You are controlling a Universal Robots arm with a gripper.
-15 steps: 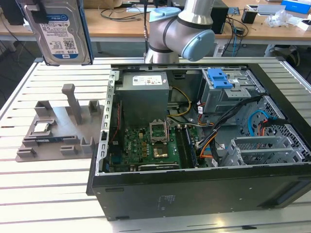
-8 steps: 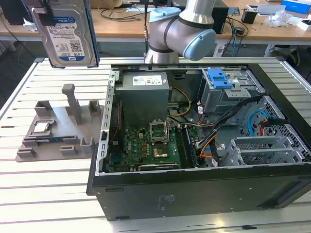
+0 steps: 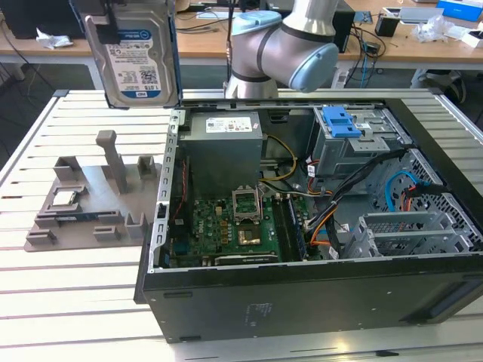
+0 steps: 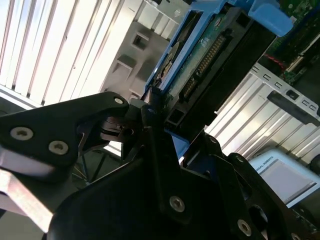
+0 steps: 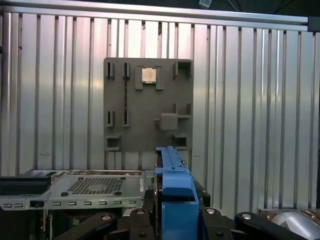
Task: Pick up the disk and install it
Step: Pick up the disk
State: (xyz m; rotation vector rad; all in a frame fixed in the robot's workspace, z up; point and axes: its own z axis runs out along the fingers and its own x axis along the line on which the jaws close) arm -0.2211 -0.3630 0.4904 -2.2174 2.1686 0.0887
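**Disk up in the air**

The claw (image 4: 152, 112) pinches the disk (image 3: 134, 64) by its blue-framed edge. It holds the disk high over the tabletop (image 3: 45, 302), near the open computer case (image 3: 302, 302). A grey holder (image 3: 87, 181) sits below (a small chip (image 5: 148, 75) rests on it).

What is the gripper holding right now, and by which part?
The gripper holds the disk lifted in the air, clamped at its upper end across the edge of its blue bracket.
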